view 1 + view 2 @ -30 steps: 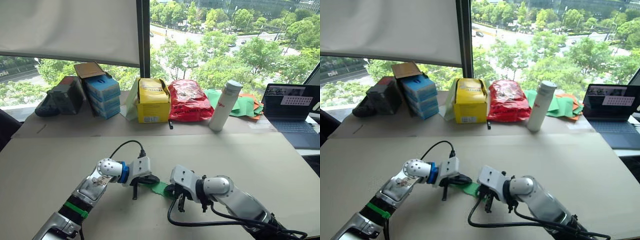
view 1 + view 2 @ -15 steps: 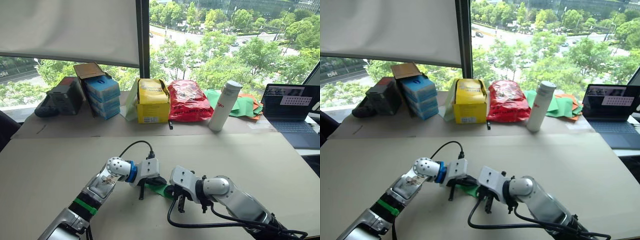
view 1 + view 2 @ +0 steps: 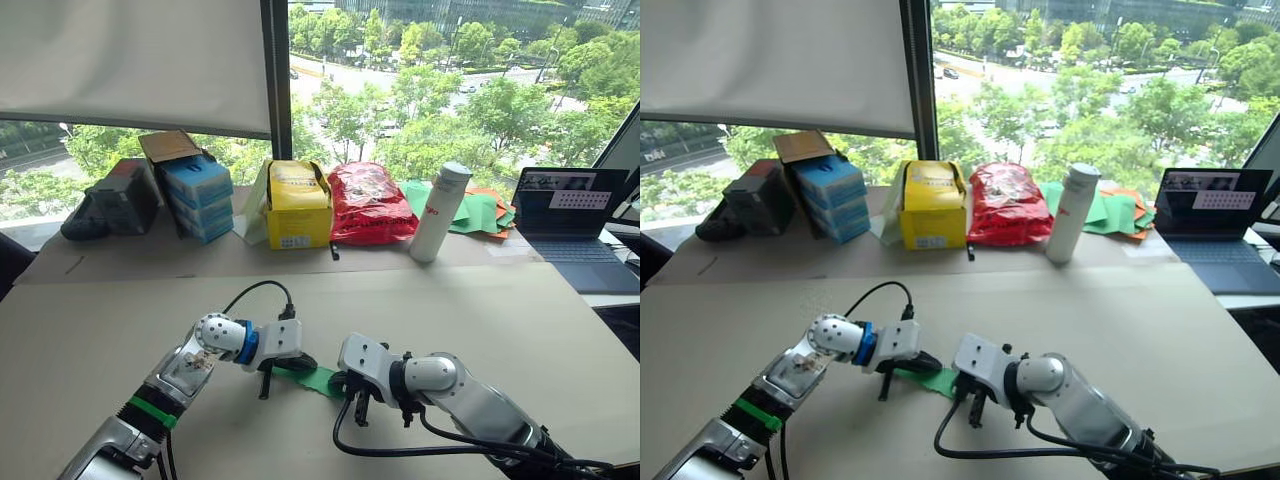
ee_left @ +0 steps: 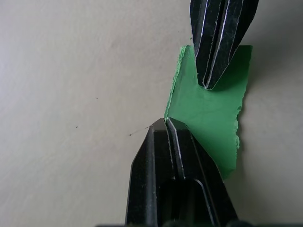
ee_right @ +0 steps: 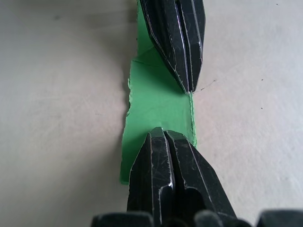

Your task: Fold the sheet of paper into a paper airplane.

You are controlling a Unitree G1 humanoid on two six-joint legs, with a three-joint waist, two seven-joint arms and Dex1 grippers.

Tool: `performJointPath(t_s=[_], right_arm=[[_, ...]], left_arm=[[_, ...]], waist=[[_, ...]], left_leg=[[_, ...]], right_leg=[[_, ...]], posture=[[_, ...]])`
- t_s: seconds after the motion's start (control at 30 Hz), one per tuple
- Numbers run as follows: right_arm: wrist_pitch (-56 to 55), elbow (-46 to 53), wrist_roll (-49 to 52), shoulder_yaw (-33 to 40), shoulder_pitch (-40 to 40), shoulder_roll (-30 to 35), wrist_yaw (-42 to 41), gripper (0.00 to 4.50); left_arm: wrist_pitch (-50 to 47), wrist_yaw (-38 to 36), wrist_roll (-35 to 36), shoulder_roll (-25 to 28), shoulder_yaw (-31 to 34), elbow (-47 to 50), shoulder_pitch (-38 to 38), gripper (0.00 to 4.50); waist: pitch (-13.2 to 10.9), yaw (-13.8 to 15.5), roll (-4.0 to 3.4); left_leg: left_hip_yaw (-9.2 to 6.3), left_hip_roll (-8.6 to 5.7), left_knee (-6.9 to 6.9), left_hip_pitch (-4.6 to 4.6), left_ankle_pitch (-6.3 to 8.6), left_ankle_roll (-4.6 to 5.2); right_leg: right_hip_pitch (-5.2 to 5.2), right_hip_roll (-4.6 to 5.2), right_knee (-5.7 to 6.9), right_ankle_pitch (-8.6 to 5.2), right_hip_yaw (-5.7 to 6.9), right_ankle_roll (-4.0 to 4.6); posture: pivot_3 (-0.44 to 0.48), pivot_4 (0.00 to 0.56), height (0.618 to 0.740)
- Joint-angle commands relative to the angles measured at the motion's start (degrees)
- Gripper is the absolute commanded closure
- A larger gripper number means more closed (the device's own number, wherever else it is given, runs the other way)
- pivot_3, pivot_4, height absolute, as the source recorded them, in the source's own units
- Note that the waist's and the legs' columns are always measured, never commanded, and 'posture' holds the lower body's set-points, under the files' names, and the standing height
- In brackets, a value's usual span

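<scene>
near the table's front edge, both closed grippers, left gripper and right gripper, pin the paper airplane; it's thin, light and tears easily, so pinch along its creased edge.

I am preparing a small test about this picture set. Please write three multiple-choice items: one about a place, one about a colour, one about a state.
1. Where does the folded paper lie?
A. on the laptop
B. on the table between the two grippers
C. inside the yellow box

2. What colour is that paper?
A. bright green
B. white
C. red

3. How are the fingers of both grippers?
A. wide open, above the paper
B. shut, tips pressed on the paper
C. shut on the white bottle

Key: 1 B, the paper lies flat on the table with the left gripper on one end and the right gripper on the other. 2 A, both wrist views show bright green. 3 B, each pair of fingers is closed to a point that rests on the paper.
</scene>
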State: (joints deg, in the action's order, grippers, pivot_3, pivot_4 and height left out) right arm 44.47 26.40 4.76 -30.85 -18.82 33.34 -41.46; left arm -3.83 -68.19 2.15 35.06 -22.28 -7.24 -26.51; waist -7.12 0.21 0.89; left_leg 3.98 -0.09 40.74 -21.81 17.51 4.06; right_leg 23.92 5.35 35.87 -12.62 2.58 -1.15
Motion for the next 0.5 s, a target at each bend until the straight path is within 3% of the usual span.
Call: performJointPath(t_s=[0.03, 0.5], right_arm=[[3.3, -3.0, -1.3, -1.6, 1.4, 1.5, -0.3, 4.45], [2.2, -4.0, -1.6, -2.2, 0.3, 1.0, -0.9, 4.45]], left_arm=[[-1.1, -0.4, -3.4, 4.4, 0.0, -5.1, 3.2, 4.50], [0.1, 1.2, -3.1, 8.2, 4.0, -6.0, 5.9, 4.50]], waist=[[0.0, -0.2, -0.01], [0.2, -0.8, -0.27]], left_leg=[[0.00, 0.01, -0.01, 0.03, 0.00, 0.00], [0.02, 0.00, -0.36, 0.47, -0.02, -0.07]], right_leg=[[0.00, 0.00, 0.00, 0.00, -0.01, 0.01], [0.00, 0.46, -0.02, -0.05, -0.05, 0.10]], posture=[[0.000, 0.150, 0.740], [0.000, 0.150, 0.740]])
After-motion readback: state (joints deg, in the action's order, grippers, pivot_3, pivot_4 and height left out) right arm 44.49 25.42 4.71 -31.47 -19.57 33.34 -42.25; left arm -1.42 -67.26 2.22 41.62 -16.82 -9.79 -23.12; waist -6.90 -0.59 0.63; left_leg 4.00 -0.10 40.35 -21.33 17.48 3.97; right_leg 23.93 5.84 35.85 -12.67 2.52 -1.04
